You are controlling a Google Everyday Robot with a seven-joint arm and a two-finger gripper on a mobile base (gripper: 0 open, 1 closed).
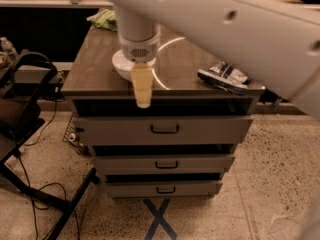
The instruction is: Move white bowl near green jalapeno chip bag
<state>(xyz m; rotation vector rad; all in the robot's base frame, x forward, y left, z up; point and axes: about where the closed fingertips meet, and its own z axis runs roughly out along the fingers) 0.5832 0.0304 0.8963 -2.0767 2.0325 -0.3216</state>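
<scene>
Gripper: the gripper (143,93) hangs point-down from the thick white wrist, at the front edge of the cabinet top (192,59), left of its middle.
Gripper state: cannot tell whether it is spread or pressed together; its pale yellow end reads as one tapered piece from this side.
Gripper and bowl: the gripper stands in front of the bowl and covers its middle; whether the two touch cannot be told.
White bowl: the white bowl (120,67) sits on the cabinet top, front left of centre, directly behind the gripper. Only its left part and a bit of its right rim show.
Bowl direction: it is round, so no long axis to give. Its mouth is partly hidden by the wrist, but it faces up.
Green chip bag: the green chip bag (103,20) lies at the back left corner of the cabinet top, well apart from the bowl. Only its left part shows beside the arm.
Bag direction: too much is covered to name its long axis.
Arm: the big white arm (215,21) crosses the top of the view from the right.
Dark bag: a dark blue-and-white bag (225,77) lies flat near the front right corner, its long axis running left to right, slightly slanted.
Cabinet: three drawers (165,130) with dark handles, stacked below the top.
Floor: a blue tape cross (159,220) sits below the lowest drawer.
</scene>
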